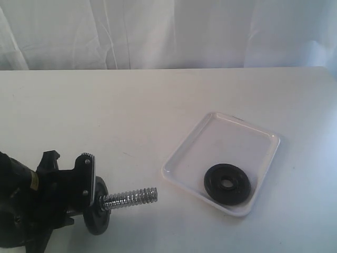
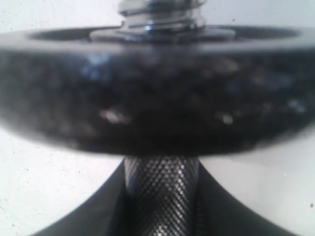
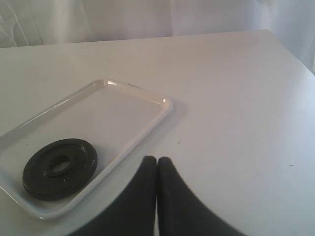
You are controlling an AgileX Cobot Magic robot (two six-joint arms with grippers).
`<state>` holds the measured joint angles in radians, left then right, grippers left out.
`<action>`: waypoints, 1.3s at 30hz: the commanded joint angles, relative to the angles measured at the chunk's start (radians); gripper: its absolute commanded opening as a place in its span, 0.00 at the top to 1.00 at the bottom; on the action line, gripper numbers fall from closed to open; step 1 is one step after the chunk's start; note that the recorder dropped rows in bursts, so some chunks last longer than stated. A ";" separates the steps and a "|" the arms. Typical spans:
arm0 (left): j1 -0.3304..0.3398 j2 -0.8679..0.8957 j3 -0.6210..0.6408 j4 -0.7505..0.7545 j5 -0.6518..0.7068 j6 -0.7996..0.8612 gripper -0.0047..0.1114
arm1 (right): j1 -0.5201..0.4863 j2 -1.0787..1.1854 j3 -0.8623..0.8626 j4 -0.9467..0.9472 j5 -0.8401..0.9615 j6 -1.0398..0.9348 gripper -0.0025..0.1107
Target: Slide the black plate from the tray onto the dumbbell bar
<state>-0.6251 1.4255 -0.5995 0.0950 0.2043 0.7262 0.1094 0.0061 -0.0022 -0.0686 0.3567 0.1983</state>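
The black plate (image 1: 227, 183) lies flat in the near part of the white tray (image 1: 221, 138), right of centre on the table. At the lower left my left gripper (image 1: 87, 182) is shut on the dumbbell bar (image 1: 130, 197), whose threaded end points right toward the tray. In the left wrist view the fingers (image 2: 98, 211) clamp the bar's knurled shaft (image 2: 161, 196). In the right wrist view my right gripper (image 3: 157, 161) is shut and holds nothing, just outside the tray (image 3: 123, 113), with the black plate (image 3: 60, 168) to one side. The right arm is out of the exterior view.
A second black disc (image 1: 98, 213) sits on the bar against the left gripper, filling much of the left wrist view (image 2: 157, 98). A white curtain (image 1: 168, 31) hangs behind the white table (image 1: 131, 116).
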 commanded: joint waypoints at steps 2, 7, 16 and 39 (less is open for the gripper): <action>-0.003 -0.040 -0.019 -0.011 -0.059 -0.047 0.96 | 0.004 -0.006 0.002 -0.007 -0.017 0.000 0.98; -0.003 -0.040 -0.019 -0.011 -0.065 -0.085 0.96 | 0.004 -0.006 0.002 -0.007 -0.017 -0.014 0.98; -0.003 -0.040 -0.019 -0.011 -0.076 -0.129 0.96 | 0.004 -0.006 0.002 -0.007 -0.017 -0.014 0.98; -0.003 -0.042 -0.019 -0.011 -0.097 -0.129 0.96 | 0.004 -0.006 0.002 0.053 -0.321 -0.013 0.98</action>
<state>-0.6251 1.4255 -0.5995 0.0950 0.1945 0.6073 0.1094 0.0061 -0.0022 -0.0210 0.1391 0.1908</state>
